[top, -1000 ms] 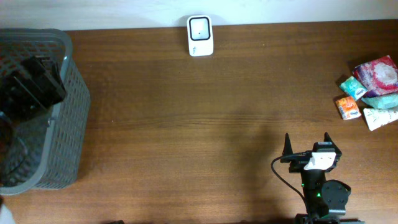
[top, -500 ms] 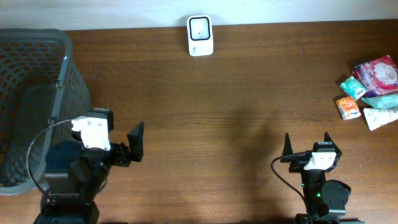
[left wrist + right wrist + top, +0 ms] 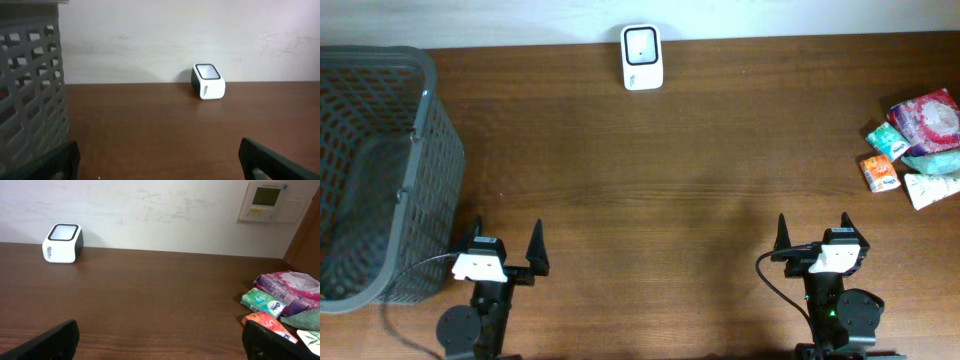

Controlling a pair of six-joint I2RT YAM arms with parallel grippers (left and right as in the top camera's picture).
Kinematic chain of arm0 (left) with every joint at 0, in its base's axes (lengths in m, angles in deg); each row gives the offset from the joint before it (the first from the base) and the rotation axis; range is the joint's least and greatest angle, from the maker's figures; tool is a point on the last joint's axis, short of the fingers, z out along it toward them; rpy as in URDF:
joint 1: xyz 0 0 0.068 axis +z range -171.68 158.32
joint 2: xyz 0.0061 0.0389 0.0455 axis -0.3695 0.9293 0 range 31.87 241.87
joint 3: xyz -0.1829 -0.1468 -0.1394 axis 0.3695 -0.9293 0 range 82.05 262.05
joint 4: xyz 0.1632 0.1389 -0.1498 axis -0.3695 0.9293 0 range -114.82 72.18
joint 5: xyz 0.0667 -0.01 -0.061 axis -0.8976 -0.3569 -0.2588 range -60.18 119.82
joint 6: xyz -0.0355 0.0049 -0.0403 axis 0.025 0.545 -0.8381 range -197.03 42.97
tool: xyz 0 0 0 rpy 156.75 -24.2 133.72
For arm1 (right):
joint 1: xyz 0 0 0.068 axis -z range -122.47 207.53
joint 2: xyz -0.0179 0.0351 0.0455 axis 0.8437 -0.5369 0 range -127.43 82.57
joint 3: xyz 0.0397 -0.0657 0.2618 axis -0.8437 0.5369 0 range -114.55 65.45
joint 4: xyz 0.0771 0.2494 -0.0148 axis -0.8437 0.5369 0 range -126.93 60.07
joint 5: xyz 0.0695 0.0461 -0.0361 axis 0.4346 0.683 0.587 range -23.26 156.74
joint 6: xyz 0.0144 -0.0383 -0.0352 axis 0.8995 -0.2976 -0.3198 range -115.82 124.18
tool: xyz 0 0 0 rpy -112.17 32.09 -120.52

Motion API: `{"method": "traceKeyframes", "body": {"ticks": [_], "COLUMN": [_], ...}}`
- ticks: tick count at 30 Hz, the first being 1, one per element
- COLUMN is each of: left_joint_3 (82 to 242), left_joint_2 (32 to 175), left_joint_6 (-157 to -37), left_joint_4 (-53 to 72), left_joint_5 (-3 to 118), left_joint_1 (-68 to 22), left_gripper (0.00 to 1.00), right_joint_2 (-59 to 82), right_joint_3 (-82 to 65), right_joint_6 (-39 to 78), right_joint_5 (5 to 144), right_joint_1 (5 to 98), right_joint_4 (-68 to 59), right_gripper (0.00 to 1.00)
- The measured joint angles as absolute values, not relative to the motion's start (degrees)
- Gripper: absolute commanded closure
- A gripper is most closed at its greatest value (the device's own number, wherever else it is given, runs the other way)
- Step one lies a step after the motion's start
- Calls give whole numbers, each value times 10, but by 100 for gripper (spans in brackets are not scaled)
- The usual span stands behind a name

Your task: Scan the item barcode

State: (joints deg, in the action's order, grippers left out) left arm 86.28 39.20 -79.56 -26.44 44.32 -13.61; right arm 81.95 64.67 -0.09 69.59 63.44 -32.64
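Both my arms sit low at the near edge of the table (image 3: pixel 650 190), my left gripper (image 3: pixel 506 242) and right gripper (image 3: pixel 814 232) spread wide, empty. The packets (image 3: pixel 915 150) lie far right, the scanner (image 3: pixel 642 57) at the far edge; only my right wrist sees a wall panel (image 3: pixel 269 200)

**No wording legible in any view**

The white scanner (image 3: pixel 62 243), far ahead and to the left of the right gripper (image 3: pixel 814 232), carries a short line of dark lettering low on its side face, too small to read. The wall panel (image 3: pixel 270 201), high ahead to that gripper's right, has a greenish display whose marks are blurred. The packets (image 3: pixel 263 301), ahead and close on its right, bear coloured print, none of it legible. In the left wrist view the scanner's side print is only a smudge.
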Motion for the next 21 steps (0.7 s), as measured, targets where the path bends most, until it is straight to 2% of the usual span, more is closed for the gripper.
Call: {"method": "traceKeyframes", "body": {"ticks": [4, 7, 12, 16, 21], "left_joint_3": [830, 829, 829, 829, 829], "left_joint_2": [353, 328, 327, 327, 327], "left_joint_6": [-796, -796, -796, -792, -766], "left_joint_4": [-278, -212, -210, -203, -201], "left_joint_5": [440, 413, 385, 316, 302], "left_joint_1": [-136, -135, -135, -183, -195], "left_gripper": [1, 1, 1, 1, 1], "right_joint_2": [819, 819, 819, 819, 819], "right_joint_3": [647, 647, 647, 647, 647], "right_joint_6": [-1, -1, -1, -1, -1], "right_joint_5": [696, 696, 696, 696, 696], "right_joint_1": [634, 634, 634, 634, 634], "right_joint_4": [-326, -326, -326, -326, -326], "right_gripper": [1, 1, 1, 1, 1]}}
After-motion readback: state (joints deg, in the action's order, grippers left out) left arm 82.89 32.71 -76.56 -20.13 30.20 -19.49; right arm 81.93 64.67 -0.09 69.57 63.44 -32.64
